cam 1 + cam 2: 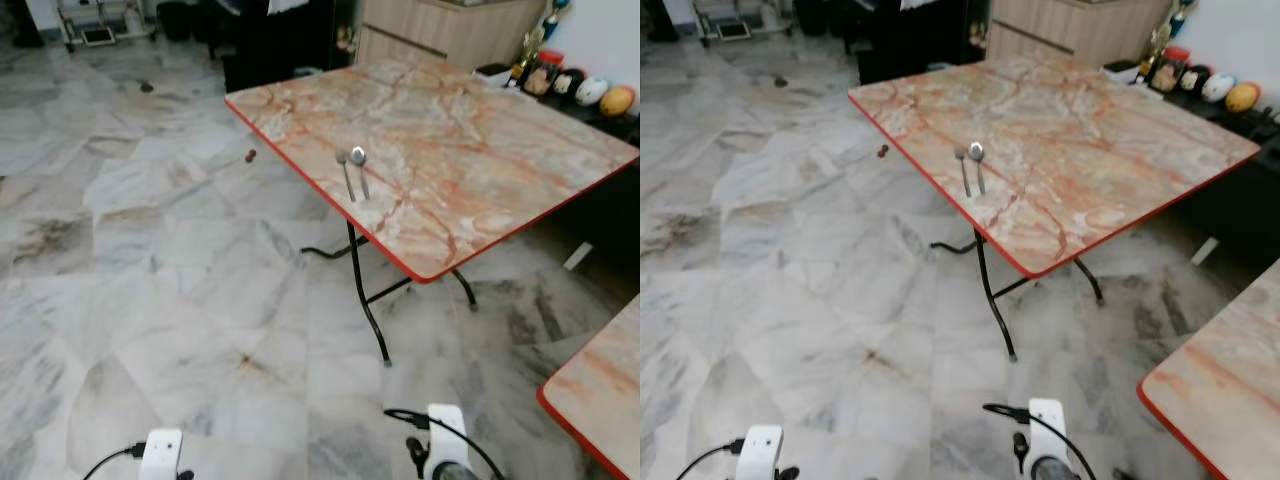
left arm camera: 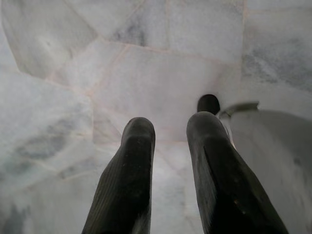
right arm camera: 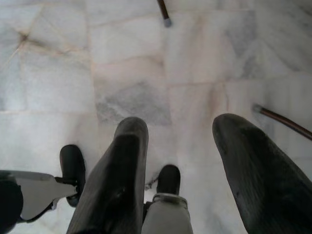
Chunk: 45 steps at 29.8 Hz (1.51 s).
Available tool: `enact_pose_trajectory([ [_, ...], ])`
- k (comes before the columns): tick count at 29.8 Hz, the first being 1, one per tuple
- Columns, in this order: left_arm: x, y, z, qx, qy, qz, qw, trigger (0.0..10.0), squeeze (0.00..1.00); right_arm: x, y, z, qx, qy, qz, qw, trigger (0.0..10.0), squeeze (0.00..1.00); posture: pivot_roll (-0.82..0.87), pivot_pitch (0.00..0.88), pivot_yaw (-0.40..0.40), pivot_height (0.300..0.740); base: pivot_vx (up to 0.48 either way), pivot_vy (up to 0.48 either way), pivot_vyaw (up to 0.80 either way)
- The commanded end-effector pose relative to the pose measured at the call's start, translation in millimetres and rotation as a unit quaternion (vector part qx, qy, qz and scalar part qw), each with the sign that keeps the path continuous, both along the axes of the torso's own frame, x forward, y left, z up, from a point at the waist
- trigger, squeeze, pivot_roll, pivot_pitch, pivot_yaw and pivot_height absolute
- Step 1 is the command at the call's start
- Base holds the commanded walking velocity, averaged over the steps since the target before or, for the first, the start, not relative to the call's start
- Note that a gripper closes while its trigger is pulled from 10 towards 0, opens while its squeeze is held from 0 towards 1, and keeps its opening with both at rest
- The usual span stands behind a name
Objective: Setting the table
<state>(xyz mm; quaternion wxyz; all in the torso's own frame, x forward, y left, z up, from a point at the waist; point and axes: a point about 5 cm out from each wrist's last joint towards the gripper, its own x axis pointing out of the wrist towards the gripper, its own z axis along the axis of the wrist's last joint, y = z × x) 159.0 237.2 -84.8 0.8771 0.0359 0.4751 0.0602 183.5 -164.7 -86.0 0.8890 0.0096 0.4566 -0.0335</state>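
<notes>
A folding table (image 1: 480, 150) with a marble-patterned top and a red rim stands ahead, slightly to the right. A metal fork and a metal spoon lie side by side near its left edge, heads pointing away from me. Both my arms hang low, far short of the table. The left gripper (image 2: 171, 124) points down at the marble floor, its fingers a little apart and nothing between them. My right gripper (image 3: 183, 124) also faces the floor, with fingers spread wider and empty.
A second red-rimmed table corner (image 1: 600, 385) juts in at the near right. The first table's black legs (image 1: 370, 310) reach toward me. A wooden cabinet (image 1: 450, 30) and a dark shelf with balls (image 1: 600, 95) stand behind. A small dark object (image 1: 250, 155) lies on the floor.
</notes>
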Motion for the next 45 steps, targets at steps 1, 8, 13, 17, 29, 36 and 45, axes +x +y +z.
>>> enact_pose_trajectory([
  [1, 1.7, -2.8, 0, 0.001, 0.001, -0.005, 1.000, 10.0, 0.00, -0.4, -2.7, 0, -0.001, 0.000, -0.005, 1.000, 10.0, 0.00, 0.04, 0.000, -0.049, 0.740, 0.000, 0.341, 0.00],
  [8, 17.3, -13.1, 4, -0.001, -0.014, -0.010, 1.000, 10.0, 0.00, -0.3, -2.9, 0, -0.001, -0.001, -0.004, 1.000, 10.0, 0.00, 0.04, 0.000, -0.050, 0.740, 0.000, 0.194, 0.00],
  [13, 27.4, -17.8, 8, -0.003, -0.026, -0.016, 1.000, 10.0, 0.00, -0.1, -2.8, 0, -0.001, -0.001, -0.005, 1.000, 10.0, 0.00, 0.04, 0.000, -0.050, 0.740, 0.000, 0.000, 0.00],
  [17, 29.9, -18.5, 9, -0.003, -0.030, -0.016, 0.999, 10.0, 0.00, 0.1, -2.5, 0, 0.000, -0.001, -0.006, 1.000, 10.0, 0.00, 0.04, 0.000, -0.050, 0.740, 0.000, 0.000, 0.00],
  [29, 31.2, -23.7, 9, -0.008, -0.033, -0.023, 0.999, 10.0, 0.00, -0.1, -2.3, 0, -0.001, -0.002, -0.009, 1.000, 10.0, 0.00, 0.04, 0.000, -0.049, 0.740, 0.000, 0.000, 0.00],
  [36, 28.9, -23.1, 8, -0.002, -0.035, -0.046, 0.998, 10.0, 0.00, -0.5, -2.3, 0, -0.005, -0.002, -0.016, 1.000, 10.0, 0.00, 0.04, 0.000, -0.045, 0.740, 0.000, 0.000, 0.00],
  [45, 31.7, -18.5, 11, 0.003, -0.045, -0.063, 0.997, 10.0, 0.00, -0.7, 6.2, -1, 0.003, -0.003, -0.028, 1.000, 10.0, 0.00, 0.04, 0.000, -0.008, 0.740, 0.000, 0.000, 0.00],
])
